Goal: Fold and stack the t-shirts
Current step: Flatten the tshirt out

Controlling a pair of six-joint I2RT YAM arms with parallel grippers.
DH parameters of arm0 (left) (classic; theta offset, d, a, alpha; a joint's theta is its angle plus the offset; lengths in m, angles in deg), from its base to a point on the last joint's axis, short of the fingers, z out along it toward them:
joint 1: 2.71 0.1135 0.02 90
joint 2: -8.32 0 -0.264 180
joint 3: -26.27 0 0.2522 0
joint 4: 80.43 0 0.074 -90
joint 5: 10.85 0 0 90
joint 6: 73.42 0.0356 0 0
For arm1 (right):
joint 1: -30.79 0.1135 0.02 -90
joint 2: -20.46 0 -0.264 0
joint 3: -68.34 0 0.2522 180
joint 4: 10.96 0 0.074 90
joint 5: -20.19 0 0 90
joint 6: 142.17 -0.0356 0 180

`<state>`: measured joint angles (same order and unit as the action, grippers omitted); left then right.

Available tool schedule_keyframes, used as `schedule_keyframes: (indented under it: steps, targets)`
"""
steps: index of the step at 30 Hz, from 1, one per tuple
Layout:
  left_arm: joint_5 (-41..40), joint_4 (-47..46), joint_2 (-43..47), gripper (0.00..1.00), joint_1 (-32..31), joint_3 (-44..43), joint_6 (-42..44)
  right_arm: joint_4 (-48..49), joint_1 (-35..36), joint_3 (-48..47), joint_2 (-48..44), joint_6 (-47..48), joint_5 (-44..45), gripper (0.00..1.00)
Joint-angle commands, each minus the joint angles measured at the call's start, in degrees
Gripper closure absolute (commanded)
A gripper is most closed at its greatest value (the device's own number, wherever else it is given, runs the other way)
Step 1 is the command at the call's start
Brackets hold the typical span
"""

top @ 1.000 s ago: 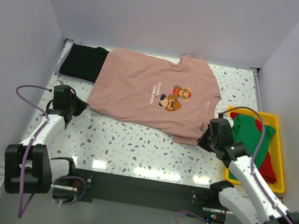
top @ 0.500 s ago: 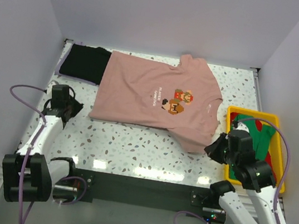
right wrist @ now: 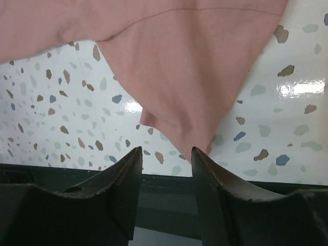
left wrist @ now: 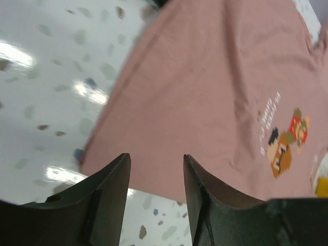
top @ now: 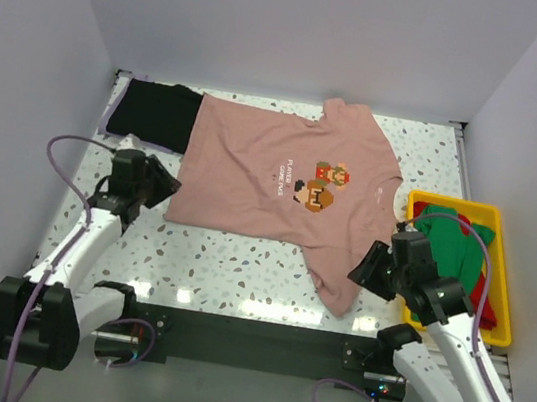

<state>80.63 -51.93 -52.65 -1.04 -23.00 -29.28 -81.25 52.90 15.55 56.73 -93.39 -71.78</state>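
Note:
The dusty-pink t-shirt (top: 272,176) lies spread flat across the table, print up, with one sleeve (top: 338,277) reaching toward the near edge. A black t-shirt (top: 155,113) lies partly under its far-left side. My left gripper (top: 165,187) stands open at the pink shirt's left hem. In the left wrist view the gripper (left wrist: 156,171) holds nothing and hovers over the pink cloth (left wrist: 205,87). My right gripper (top: 361,269) is open beside the sleeve. In the right wrist view it (right wrist: 165,156) is empty, just short of the sleeve tip (right wrist: 189,92).
A yellow bin (top: 460,202) stands at the right edge and holds a green t-shirt (top: 449,243) and a red one (top: 484,294). White walls close in the table at left, back and right. A dark strip (top: 248,335) runs along the near edge.
Both grippers have opened and let go of the pink shirt. Its near-right sleeve now lies closer to the front edge. The left gripper moved right, the right gripper toward the front edge.

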Motion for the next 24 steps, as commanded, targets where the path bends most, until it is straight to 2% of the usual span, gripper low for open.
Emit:
schedule_keyframes:
  steps: [1, 3, 9, 13, 16, 24]
  targets:
    - [1.3, -4.3, 3.8, 0.49, -9.6, 2.2, 1.6, 6.0, 0.0, -2.7, 2.2, -0.3, 4.0, 0.53]
    - [-1.0, -3.8, 4.5, 0.49, -12.6, 3.7, 0.9, 7.0, 0.1, -4.4, 4.4, 0.3, 6.6, 0.53]
    - [-9.1, -2.4, 3.1, 0.5, -12.7, 6.2, -1.4, 16.7, 2.8, -3.7, 13.8, 0.3, 5.4, 0.57]
    - [-17.4, -0.8, -1.7, 0.5, -12.7, 5.4, -4.0, 21.3, 8.9, -4.9, 20.6, 0.2, 10.5, 0.57]
    - [-21.4, 1.1, -5.7, 0.5, -12.7, 3.7, -5.4, 24.2, 9.8, -6.4, 25.7, 1.0, 11.3, 0.57]
    - [-24.0, 1.2, -13.0, 0.51, -12.7, 2.4, -7.6, 26.2, 9.8, -10.8, 32.8, 3.7, 16.2, 0.55]
